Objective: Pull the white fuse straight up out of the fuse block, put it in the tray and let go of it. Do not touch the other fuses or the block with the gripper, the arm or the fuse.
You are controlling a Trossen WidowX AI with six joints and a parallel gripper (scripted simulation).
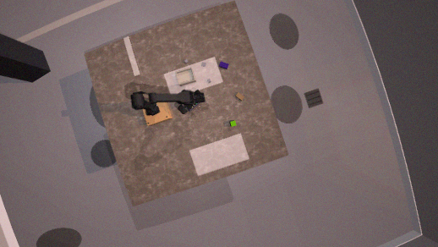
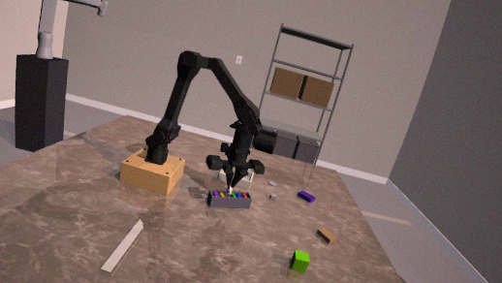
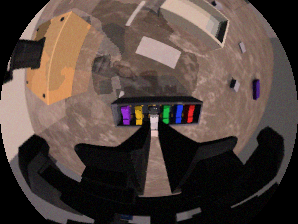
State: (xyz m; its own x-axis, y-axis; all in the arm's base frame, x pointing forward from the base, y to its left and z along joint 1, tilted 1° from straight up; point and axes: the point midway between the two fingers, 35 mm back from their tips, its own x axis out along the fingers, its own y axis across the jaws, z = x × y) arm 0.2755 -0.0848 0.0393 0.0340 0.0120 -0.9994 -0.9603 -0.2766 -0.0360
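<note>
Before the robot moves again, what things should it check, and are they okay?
1. Tool shut on the small white fuse: ok.
2. White fuse fully out of the grey fuse block: cannot tell; the tool tips sit just above the block.
3. Tool clear of the yellow fuse and green fuse on either side: ok, a gap shows on each side.
4. Shallow cream tray is open to take the fuse: ok.
5. Arm clear of the block: ok.

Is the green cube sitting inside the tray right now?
No, the green cube lies on the marble table top near its front edge, far from the tray behind the fuse block.
</note>
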